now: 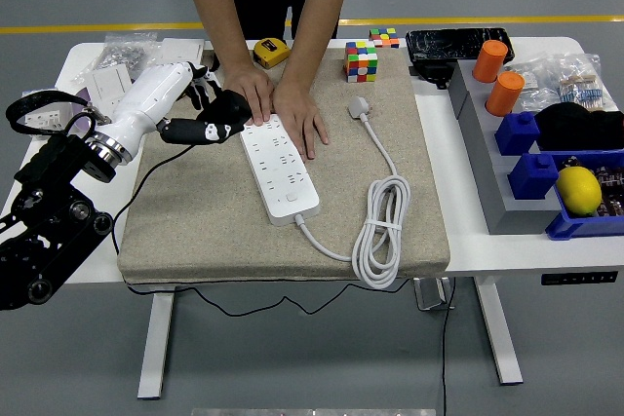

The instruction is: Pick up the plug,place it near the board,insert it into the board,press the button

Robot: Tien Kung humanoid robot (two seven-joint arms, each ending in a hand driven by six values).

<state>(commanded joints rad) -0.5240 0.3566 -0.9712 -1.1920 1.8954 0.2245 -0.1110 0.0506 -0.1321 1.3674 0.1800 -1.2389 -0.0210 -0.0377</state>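
A white power strip [281, 165] lies slanted on the beige mat [195, 211], its button [290, 198] at the near end. A person's two hands [302, 116] press flat on its far end. My left hand [216, 124] hovers just left of that far end, fingers curled around a dark plug that is hard to make out. A black cord [132, 197] trails from the hand toward the near table edge. The strip's own white plug [360, 104] lies on the mat to the right, its white cable coiled [375, 236] near the front.
A Rubik's cube [360, 60] and a yellow tape measure [270, 51] sit at the mat's far edge. White switch boxes [107, 85] crowd the far left. At the right stand orange cylinders [489, 59], a grey rack [487, 158] and blue bins [534, 177] with a yellow ball [577, 189].
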